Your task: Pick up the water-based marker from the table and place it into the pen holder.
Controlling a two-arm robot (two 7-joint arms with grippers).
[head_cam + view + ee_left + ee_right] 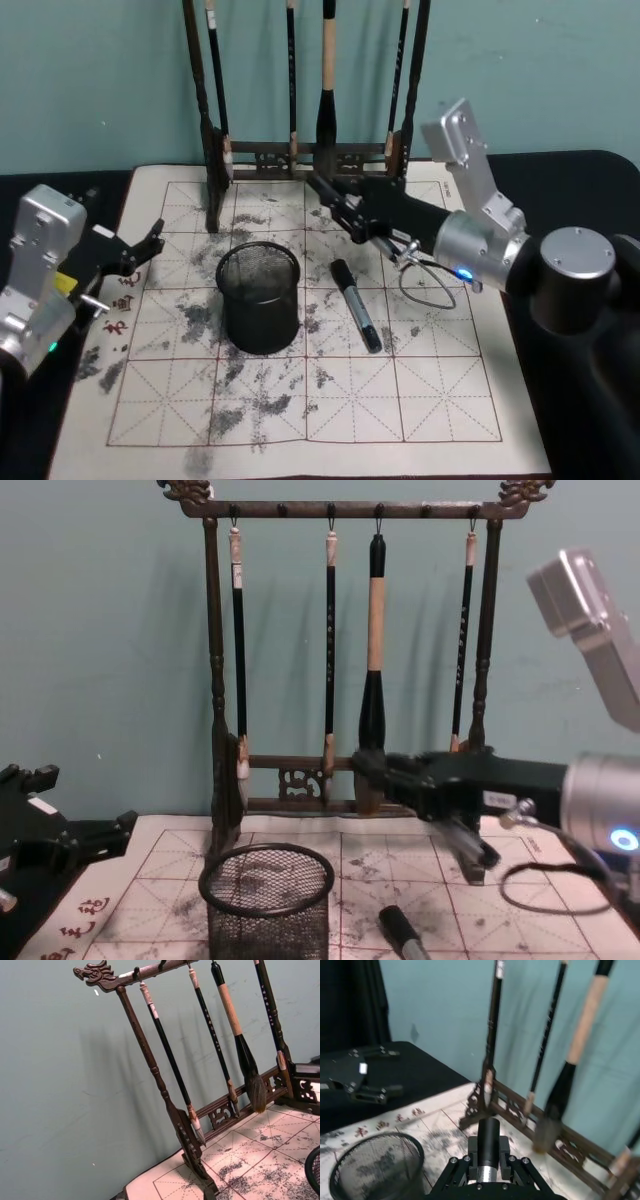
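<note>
Another marker (356,305) lies flat on the white mat (450,400) covering the table (560,170), roughly midway between the mat's left and right edges. It is near the pen holder (258,297), on that cup's right side and not touching it. The right gripper (325,195) hangs above the mat toward its back edge, close to the foot of the brush rack (300,155) with 4 hanging brushes; its jaws hold the water-based marker. The left gripper (150,243) is at the mat's left edge, jaws spread and empty
</note>
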